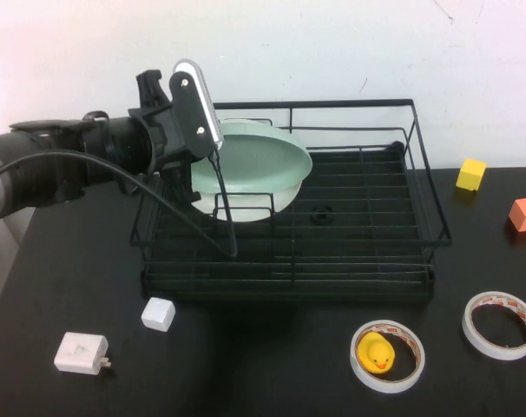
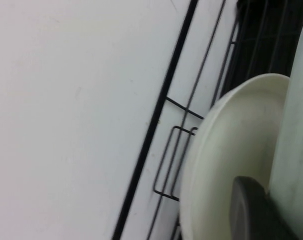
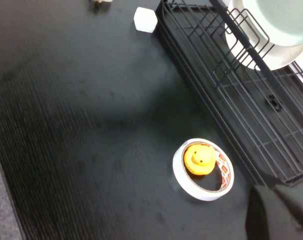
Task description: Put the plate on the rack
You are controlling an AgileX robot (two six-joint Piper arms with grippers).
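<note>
The pale mint-green plate point(image 1: 263, 156) stands tilted on edge over the back-left part of the black wire rack point(image 1: 419, 174). My left gripper point(image 1: 187, 174) reaches in from the left and is shut on the plate's left rim. In the left wrist view one dark finger point(image 2: 249, 210) lies against the mint plate point(image 2: 296, 150), with a cream-white plate point(image 2: 226, 150) just beside it. The right wrist view shows the mint plate point(image 3: 279, 20) over the cream plate point(image 3: 276, 56), which sits in the rack's wire divider point(image 3: 246, 37). My right gripper point(image 3: 279, 207) is shut and empty, above the table near the rack's front corner.
In front of the rack lie a tape roll point(image 1: 387, 375) with a yellow duck point(image 1: 376, 352) inside and a second tape roll point(image 1: 501, 324). A yellow block point(image 1: 471, 174) and an orange block point(image 1: 525, 214) sit at the right. A white cube point(image 1: 158, 314) and a white charger point(image 1: 81, 354) lie front left.
</note>
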